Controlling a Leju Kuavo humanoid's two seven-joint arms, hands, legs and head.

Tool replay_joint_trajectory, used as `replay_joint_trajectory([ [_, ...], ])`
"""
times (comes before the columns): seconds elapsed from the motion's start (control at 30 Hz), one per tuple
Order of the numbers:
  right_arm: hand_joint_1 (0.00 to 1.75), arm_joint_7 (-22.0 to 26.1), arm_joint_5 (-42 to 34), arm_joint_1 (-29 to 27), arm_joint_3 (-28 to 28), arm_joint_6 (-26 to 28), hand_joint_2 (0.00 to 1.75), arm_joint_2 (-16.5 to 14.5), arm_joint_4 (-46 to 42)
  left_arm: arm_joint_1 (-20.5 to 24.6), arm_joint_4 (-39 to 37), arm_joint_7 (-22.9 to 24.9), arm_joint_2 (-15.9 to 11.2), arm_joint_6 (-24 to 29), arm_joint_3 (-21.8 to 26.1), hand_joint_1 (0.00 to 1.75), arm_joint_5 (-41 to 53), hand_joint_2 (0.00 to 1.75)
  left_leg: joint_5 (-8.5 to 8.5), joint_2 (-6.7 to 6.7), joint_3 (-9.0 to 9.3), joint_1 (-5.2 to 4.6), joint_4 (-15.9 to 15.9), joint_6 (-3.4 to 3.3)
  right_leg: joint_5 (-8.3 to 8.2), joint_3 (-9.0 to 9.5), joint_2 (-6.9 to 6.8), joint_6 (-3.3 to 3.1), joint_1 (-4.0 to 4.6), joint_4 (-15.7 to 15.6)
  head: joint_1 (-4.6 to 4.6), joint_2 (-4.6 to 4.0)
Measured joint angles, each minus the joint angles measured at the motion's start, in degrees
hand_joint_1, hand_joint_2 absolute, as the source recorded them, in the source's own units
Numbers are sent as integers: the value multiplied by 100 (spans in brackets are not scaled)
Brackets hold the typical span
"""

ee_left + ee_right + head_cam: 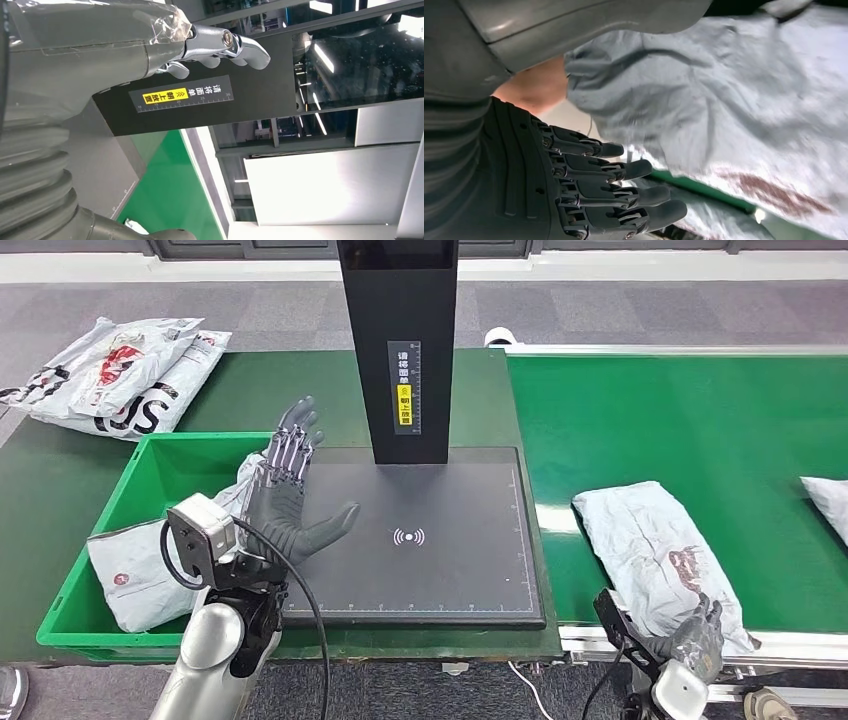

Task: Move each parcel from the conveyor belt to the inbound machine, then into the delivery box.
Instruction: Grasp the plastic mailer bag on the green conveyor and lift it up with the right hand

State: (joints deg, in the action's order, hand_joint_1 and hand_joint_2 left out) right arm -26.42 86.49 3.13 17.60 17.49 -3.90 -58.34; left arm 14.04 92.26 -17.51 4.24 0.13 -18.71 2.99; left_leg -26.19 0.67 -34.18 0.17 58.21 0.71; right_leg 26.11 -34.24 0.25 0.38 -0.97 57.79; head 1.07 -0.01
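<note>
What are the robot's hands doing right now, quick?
Left hand: open, fingers spread above the black scanner pad, holding nothing.
Right hand: at the near edge of the grey parcel; open, holding nothing.

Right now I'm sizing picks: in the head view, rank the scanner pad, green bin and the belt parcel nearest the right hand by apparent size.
1. scanner pad
2. green bin, partly hidden
3. belt parcel

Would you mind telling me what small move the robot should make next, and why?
Probably the right hand should close on the near end of the grey parcel and lift it. That parcel lies on the green conveyor belt, the hand sits at its near edge with fingers apart, the black scanner plate beside it is bare, and the left hand hovers open.
</note>
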Motion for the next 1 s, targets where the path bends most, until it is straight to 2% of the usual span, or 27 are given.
replay_joint_trajectory([
  [0.07, 1, -5, 15, 88, 37, -14, 175, 22, 182, -16, 25, -1, 0, 3, 0, 0, 33, 175, 0, -1, 0, 0, 0, 0, 0, 0, 1, 0, 0, 0, 0, 0],
  [0.2, 175, -21, 116, 379, 111, -36, 175, 96, 663, -79, 133, -13, -1, 33, 0, 0, 90, 175, 1, -7, 3, 1, 0, 0, -1, 1, 3, 0, 1, 0, -1, -1],
  [0.5, 175, 96, 289, 825, 119, 231, 175, 156, 1373, -159, 276, -43, -7, 89, 0, 0, 210, 175, 1, -8, 5, 0, 0, -1, -3, 5, 4, 0, 0, 0, 0, 1],
  [0.87, 175, 361, 217, 924, 119, 398, 175, 148, 1413, -240, 338, -53, -21, 148, 2, 0, 256, 175, 1, -2, 3, 1, 0, -1, -2, 6, 1, 0, 1, 0, 0, 1],
  [1.0, 175, 690, -61, 879, 117, 712, 175, 103, 1259, -291, 373, -67, -22, 184, 2, 0, 280, 175, 1, -1, 1, 0, 0, -1, -2, 7, 1, 0, 0, 1, -1, 0],
])
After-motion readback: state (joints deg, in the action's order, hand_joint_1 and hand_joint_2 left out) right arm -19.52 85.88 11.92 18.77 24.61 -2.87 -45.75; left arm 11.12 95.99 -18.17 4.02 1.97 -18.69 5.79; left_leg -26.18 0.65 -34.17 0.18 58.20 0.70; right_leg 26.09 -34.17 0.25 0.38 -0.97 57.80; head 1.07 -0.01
